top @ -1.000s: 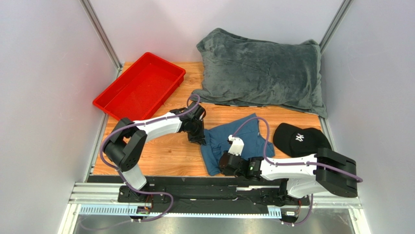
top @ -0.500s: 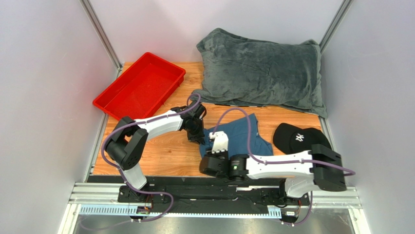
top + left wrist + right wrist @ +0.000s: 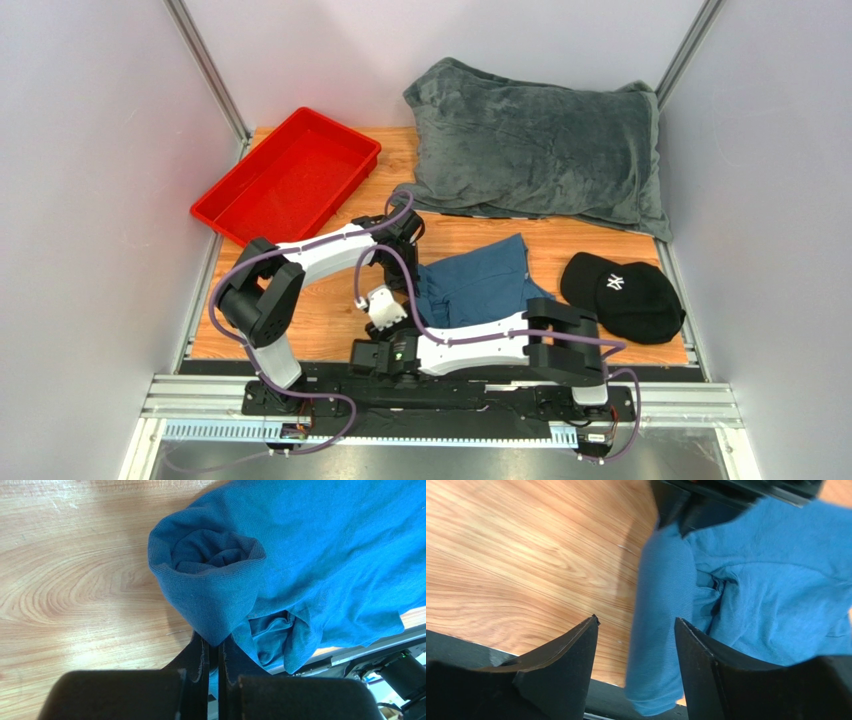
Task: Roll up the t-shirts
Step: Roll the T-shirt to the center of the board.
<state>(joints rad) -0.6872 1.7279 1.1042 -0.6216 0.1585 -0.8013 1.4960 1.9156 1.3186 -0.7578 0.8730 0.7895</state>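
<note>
Teal-blue t-shirt lies bunched mid-surface, between red tray and black cap. Its left edge is curled into a loose roll. Left hand is pinched tight on a fold of that edge. Right hand is spread and holds nothing; the roll end shows between its fingers, contact unclear. The step looks like a regrasp of the roll. Done well, the right hand closes low on the roll's full thickness, not just the top layer, while the left pinch gives tension for a tight, even roll.
</note>
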